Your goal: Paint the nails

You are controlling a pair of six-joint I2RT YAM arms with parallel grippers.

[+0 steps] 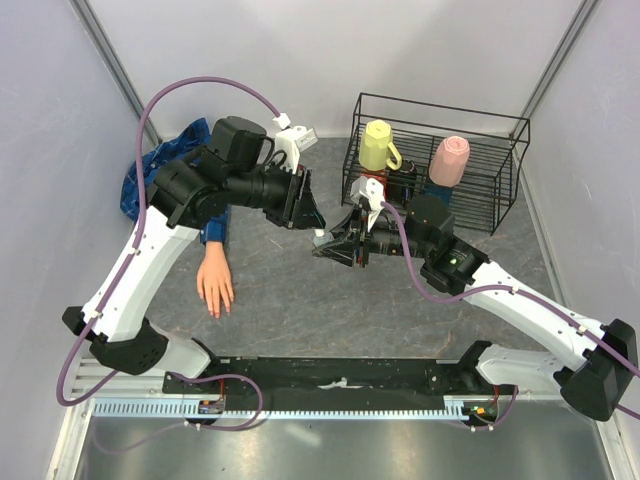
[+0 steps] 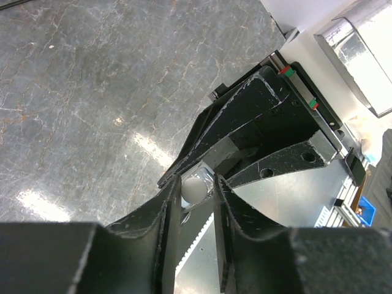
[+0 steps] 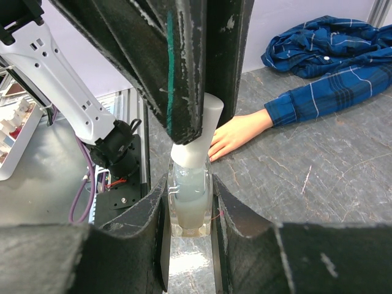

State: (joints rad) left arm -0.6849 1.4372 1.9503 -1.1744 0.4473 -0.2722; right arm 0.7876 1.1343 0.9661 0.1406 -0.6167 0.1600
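- Right gripper [image 3: 188, 187]: jaws clamped on the clear body of the small bottle [image 3: 190, 211].
- Left gripper [image 2: 196, 187]: fingers pinched shut on the bottle's white cap [image 3: 207, 119].
- Mannequin hand [image 1: 215, 285]: palm down on the table [image 1: 300, 310], sticking out of the blue plaid sleeve [image 1: 160, 180]. Bottle and both grippers sit to its right in the top view, well apart.
- Nails [image 3: 213, 157]: at the fingertips, which point toward the arm bases. Too small to tell whether any is coated.
- Handling, judged: nails rigid and tiny. The hand is probably light and unanchored, so brush softly. The bottle looks smooth and slippery: hold its body and use the cap as the brush handle.
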